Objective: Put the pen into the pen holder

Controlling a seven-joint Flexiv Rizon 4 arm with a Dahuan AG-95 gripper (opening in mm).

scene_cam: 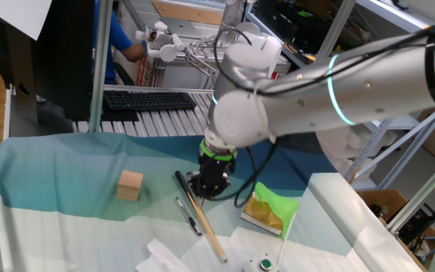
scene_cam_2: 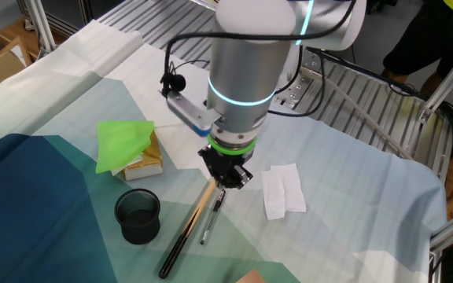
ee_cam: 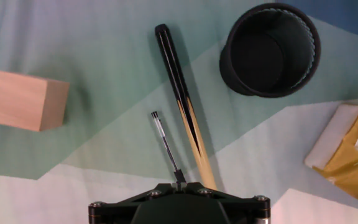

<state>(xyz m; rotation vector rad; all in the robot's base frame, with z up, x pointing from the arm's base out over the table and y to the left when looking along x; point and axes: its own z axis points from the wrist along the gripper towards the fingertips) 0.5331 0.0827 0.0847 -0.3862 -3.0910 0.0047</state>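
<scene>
The pen (ee_cam: 165, 142) is slim and black and lies flat on the cloth beside the long wooden stick (ee_cam: 184, 109). It also shows in one fixed view (scene_cam: 189, 216) and in the other fixed view (scene_cam_2: 211, 218). The pen holder (ee_cam: 270, 48), a black cup, stands upright and empty at the hand view's upper right and left of the stick in the other fixed view (scene_cam_2: 138, 214). My gripper (scene_cam_2: 224, 184) hangs a little above the pen's end, jaws together, nothing lifted. In the hand view the pen's near end runs under the gripper (ee_cam: 179, 182).
A tan wooden cube (ee_cam: 27, 100) sits left of the pen. A green cloth on a yellow-white pad (scene_cam_2: 126, 145) lies beside the holder. A folded white tissue (scene_cam_2: 282, 189) lies on the other side of the gripper. A keyboard (scene_cam: 149, 100) is behind the cloth.
</scene>
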